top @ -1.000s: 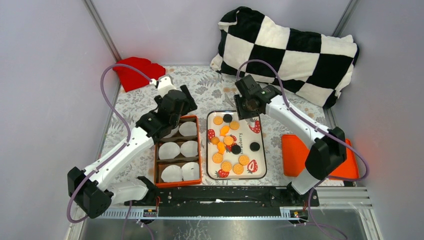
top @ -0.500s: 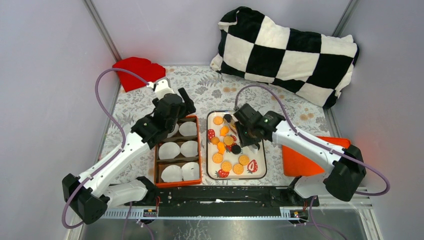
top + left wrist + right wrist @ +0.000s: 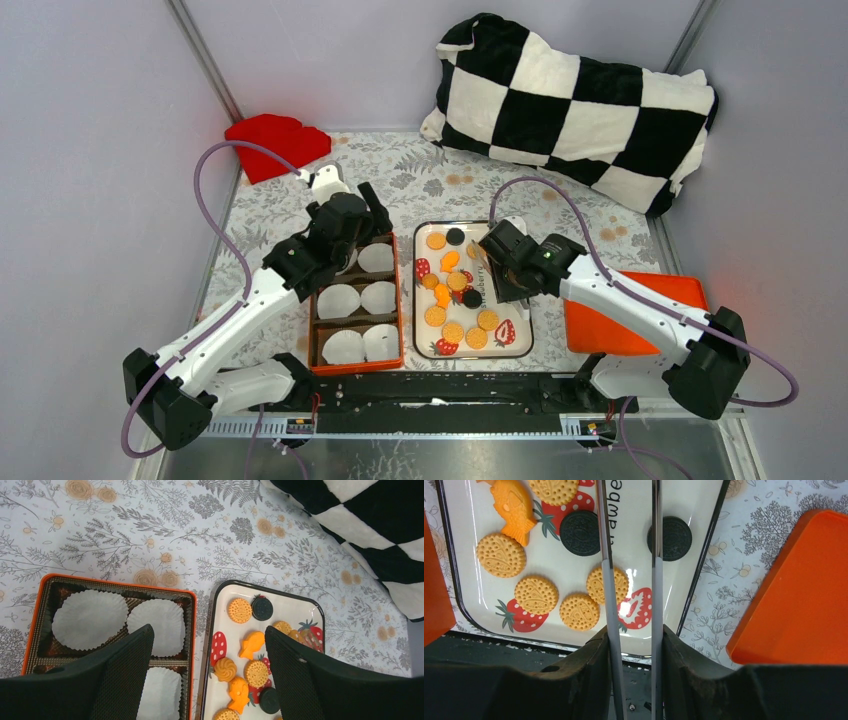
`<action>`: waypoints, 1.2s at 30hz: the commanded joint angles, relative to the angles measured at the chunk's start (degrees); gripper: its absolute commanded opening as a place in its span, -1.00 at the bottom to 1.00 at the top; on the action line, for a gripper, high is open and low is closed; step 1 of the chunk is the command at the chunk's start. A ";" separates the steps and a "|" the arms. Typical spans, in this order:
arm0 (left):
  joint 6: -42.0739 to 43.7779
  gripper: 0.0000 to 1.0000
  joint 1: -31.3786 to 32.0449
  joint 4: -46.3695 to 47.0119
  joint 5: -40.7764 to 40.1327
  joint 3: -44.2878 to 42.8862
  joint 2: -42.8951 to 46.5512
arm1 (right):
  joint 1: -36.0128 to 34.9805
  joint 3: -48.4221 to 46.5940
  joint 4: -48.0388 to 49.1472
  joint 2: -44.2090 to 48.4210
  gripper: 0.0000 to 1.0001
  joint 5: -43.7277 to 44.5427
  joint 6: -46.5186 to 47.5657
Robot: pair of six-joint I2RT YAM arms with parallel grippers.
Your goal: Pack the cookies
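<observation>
The left gripper (image 3: 208, 631) has its jaws spread wide with nothing between them. The right gripper (image 3: 629, 560) has its jaws only narrowly parted, and they hold a pair of metal tongs.

Top view: an orange box (image 3: 357, 368) holds six paper cups (image 3: 378, 296) in three rows of two. At its 3 o'clock, a narrow gap away, lies the tray (image 3: 472, 357) carrying the cookies (image 3: 453, 331). The right gripper hangs over the tray's 3 o'clock side. An orange lid (image 3: 600, 335) lies further out, with a strip of tablecloth (image 3: 420, 175) between.

Left wrist view: three cups show, along with seven golden pieces and two black ones. The right finger covers the tray's 4 o'clock corner.

Right wrist view: there are five round golden biscuits, one fish-shaped piece and two black ones. A black one sits just at 3 o'clock of the right tong arm, and the left tong arm crosses a golden one. Bare tray lies between the tong arms, and the rim is close at 3 o'clock.
</observation>
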State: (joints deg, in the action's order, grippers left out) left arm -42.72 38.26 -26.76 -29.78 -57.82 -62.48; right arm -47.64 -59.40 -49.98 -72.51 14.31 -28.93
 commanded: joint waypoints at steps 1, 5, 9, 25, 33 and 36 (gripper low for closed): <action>-0.77 0.71 0.45 -1.24 -0.46 1.53 1.29 | -0.52 -0.67 -1.69 3.47 -0.18 2.83 -1.86; -0.78 0.72 0.43 -1.51 -0.90 1.53 1.18 | -0.50 0.81 -0.91 2.55 -0.10 0.99 -2.22; -0.74 0.72 0.49 -2.19 -1.63 1.37 1.42 | -0.50 2.33 1.13 1.92 -0.02 -1.06 -2.89; -1.09 0.74 0.50 -3.12 -2.68 2.10 3.05 | -0.51 1.01 5.55 -6.96 -0.11 0.41 -1.24; -1.56 0.75 0.50 -5.08 -4.67 2.29 4.08 | -0.48 -1.34 5.41 -8.44 -0.78 3.66 0.26; -2.19 0.76 0.48 -7.06 -6.76 0.72 4.25 | -1.05 -5.94 3.27 -7.03 -0.91 5.43 0.51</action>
State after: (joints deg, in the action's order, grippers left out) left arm -43.99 38.28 -31.11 -32.69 -56.12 -59.11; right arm -47.70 -58.50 -45.76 -81.06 15.38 -29.45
